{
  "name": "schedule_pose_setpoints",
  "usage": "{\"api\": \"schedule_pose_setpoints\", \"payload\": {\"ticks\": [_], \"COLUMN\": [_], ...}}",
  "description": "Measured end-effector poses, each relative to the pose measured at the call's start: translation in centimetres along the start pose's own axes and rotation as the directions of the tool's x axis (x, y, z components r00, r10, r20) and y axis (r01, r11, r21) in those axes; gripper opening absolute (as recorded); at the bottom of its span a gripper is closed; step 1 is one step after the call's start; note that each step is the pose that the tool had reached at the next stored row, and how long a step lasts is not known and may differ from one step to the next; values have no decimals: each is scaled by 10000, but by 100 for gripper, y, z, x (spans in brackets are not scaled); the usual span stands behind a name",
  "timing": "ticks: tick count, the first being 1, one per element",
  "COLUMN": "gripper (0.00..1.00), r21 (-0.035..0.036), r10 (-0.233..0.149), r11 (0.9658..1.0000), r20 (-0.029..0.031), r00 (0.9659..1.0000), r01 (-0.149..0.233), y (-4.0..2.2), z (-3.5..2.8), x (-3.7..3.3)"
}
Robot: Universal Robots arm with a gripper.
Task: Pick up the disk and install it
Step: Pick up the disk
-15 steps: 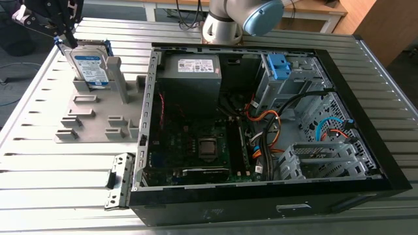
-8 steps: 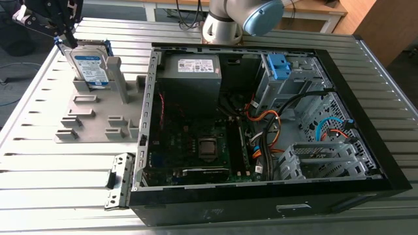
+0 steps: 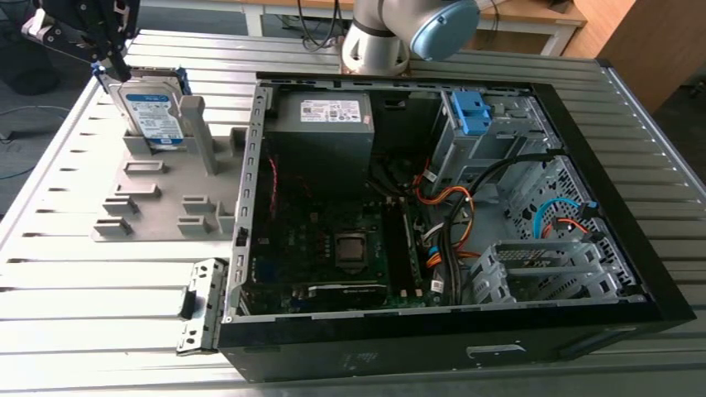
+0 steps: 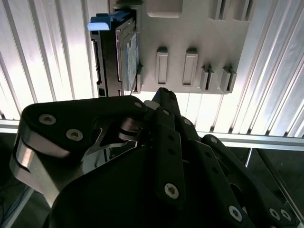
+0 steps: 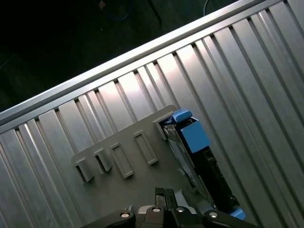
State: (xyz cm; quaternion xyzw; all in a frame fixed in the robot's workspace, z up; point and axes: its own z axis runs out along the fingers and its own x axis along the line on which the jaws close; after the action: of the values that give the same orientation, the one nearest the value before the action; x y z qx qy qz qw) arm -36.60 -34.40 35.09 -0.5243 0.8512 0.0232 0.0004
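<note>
Standing upright in grey rack: silver disk, white-blue label, blue carrier frame; tool closed, empty, just above.

the exterior view looks steeply down from well back over the slatted table and open computer case. both wrist views look down from close above the grey holder and the disk standing in it, seen at the exterior view's left.
</note>
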Motion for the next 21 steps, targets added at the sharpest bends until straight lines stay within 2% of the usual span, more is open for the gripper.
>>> {"api": "schedule_pose_setpoints", "payload": {"ticks": [21], "gripper": [11], "r21": [-12], "r10": [-484], "r11": [9988], "r20": [-19], "r00": [9988], "r01": [484], "y": [0], "z": [0], "x": [0]}}
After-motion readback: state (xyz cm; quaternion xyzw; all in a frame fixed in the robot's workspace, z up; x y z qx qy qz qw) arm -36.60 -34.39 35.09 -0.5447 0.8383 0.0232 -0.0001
